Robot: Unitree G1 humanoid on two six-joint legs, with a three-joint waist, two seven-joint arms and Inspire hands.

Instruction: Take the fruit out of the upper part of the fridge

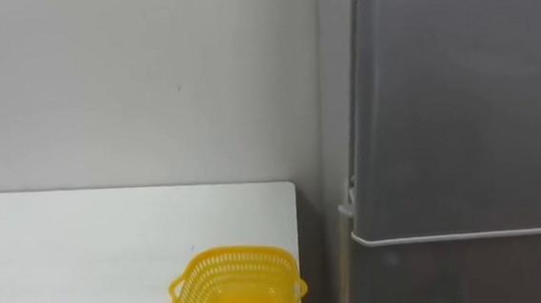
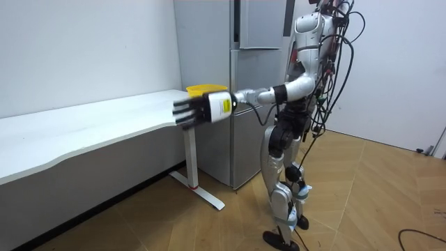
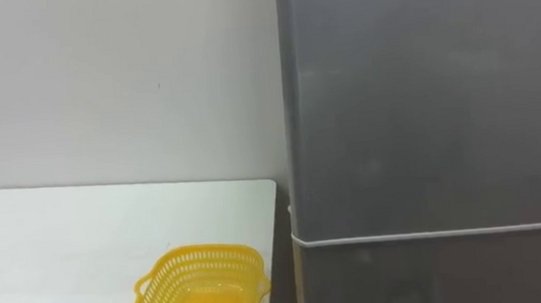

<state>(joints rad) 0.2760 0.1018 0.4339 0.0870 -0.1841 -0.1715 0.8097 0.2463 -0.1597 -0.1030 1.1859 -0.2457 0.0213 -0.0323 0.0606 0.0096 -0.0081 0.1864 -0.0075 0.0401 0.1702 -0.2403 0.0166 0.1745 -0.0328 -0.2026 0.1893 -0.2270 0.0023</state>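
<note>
I stand in front of the grey fridge (image 2: 259, 28), whose upper door (image 1: 458, 100) is closed, with a thin seam separating it from the lower door (image 3: 441, 273). In the room view my left arm reaches out sideways toward the room view's left. Its hand (image 2: 198, 110) hangs in the air off the table's end with straight fingers, holding nothing. The hand is well away from the fridge door.
A white table (image 1: 86, 241) stands along the wall left of the fridge. A yellow plastic basket (image 1: 237, 288) sits on its corner nearest the fridge. A narrow gap separates the table edge from the fridge side. Wooden floor lies behind me.
</note>
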